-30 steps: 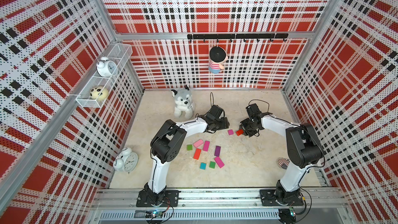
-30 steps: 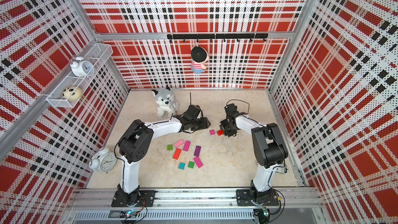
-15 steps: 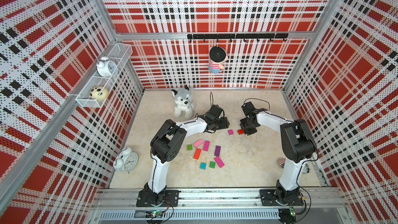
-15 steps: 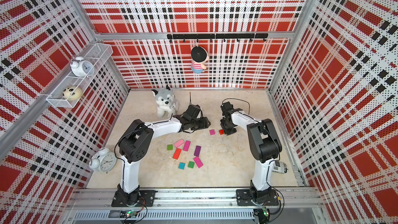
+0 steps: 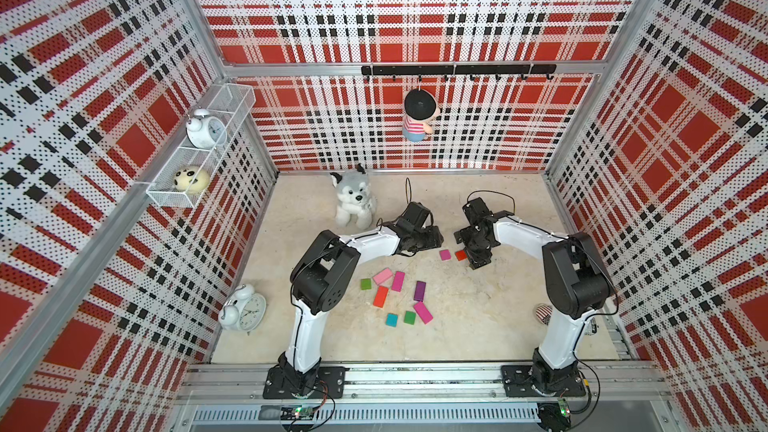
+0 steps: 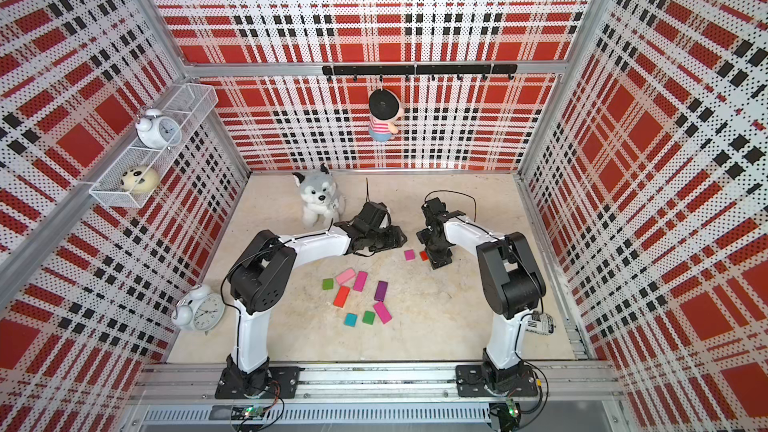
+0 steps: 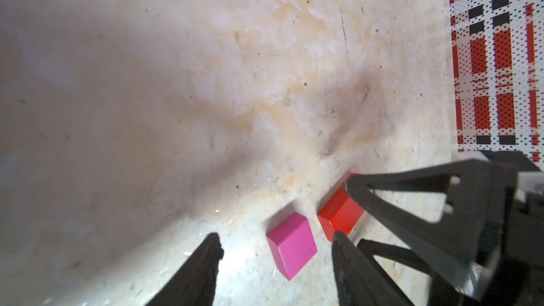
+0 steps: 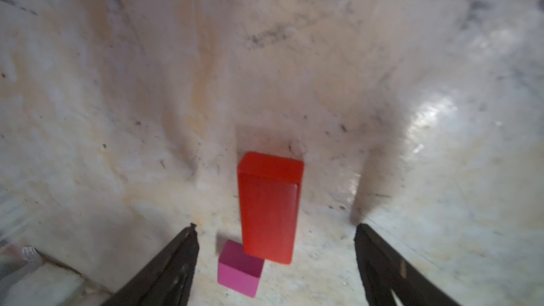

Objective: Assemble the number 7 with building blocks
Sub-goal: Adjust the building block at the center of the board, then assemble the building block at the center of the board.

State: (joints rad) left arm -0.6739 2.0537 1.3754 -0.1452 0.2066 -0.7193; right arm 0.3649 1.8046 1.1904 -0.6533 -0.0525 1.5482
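Jaws of right tool [image 8: 275,226] spread astride red block [image 8: 269,207], seemingly clear, left tool [image 7: 276,235] spread

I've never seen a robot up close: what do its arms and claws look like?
Both the left arm and right arm have smooth white shells between bulky black joints, on black bases. Thin black cables loop at the wrists. The left gripper and right gripper each have two slim, black, pointed fingers.
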